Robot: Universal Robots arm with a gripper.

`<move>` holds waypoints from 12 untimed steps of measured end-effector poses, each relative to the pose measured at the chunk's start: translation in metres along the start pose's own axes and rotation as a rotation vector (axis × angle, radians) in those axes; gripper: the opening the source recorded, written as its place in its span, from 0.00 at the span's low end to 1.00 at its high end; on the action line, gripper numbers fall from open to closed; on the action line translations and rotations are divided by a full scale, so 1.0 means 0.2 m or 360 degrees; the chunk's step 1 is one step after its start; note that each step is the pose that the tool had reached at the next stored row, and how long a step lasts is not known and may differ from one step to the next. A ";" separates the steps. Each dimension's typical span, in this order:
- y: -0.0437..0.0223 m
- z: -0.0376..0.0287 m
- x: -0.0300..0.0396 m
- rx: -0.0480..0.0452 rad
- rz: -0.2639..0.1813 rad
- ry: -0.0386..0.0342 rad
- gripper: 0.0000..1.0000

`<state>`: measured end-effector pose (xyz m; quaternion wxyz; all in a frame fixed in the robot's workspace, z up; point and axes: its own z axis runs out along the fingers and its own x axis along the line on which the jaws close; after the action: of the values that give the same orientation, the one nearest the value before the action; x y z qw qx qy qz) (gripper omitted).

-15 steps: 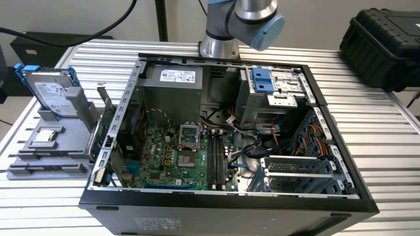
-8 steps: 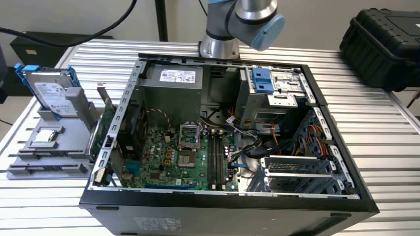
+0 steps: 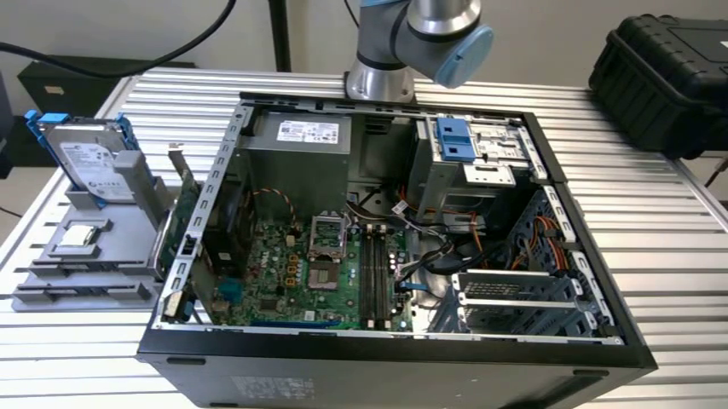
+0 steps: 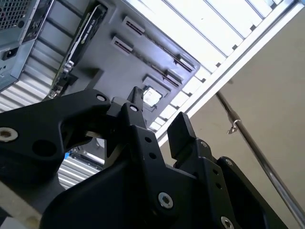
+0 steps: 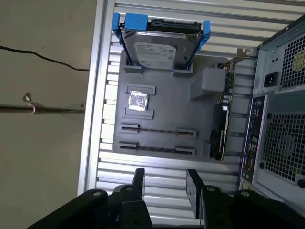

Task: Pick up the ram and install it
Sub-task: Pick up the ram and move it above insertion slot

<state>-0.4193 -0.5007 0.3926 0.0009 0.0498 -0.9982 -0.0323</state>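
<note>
The ram (image 5: 157,130) appears as a thin dark strip standing on edge between two end clips of the grey holder tray (image 5: 167,102), which lies on the slatted table beside the open computer case (image 3: 569,247). A second similar strip (image 5: 155,150) sits in the row beside it. In both wrist views my gripper (image 5: 166,188) (image 4: 157,119) hangs high over the tray area. Its black fingers (image 5: 139,181) stand apart with nothing between them. The motherboard's long memory slots (image 3: 370,273) lie in the middle of the case.
On the tray a silver hard drive in a blue frame (image 5: 162,47) stands at the far end, and a small square chip (image 5: 138,100) rests in a pocket. A green expansion card with a metal bracket (image 5: 224,119) stands between tray and case. A black hard case (image 3: 666,68) sits at the exterior view's right.
</note>
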 end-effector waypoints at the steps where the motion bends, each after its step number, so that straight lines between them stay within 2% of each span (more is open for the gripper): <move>1: 0.000 0.000 0.000 0.0000 -0.0011 0.0001 1.00; 12: 0.000 0.000 0.000 0.0000 -0.0129 0.0008 1.00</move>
<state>-0.4193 -0.5007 0.3926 0.0022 0.0902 -0.9954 -0.0322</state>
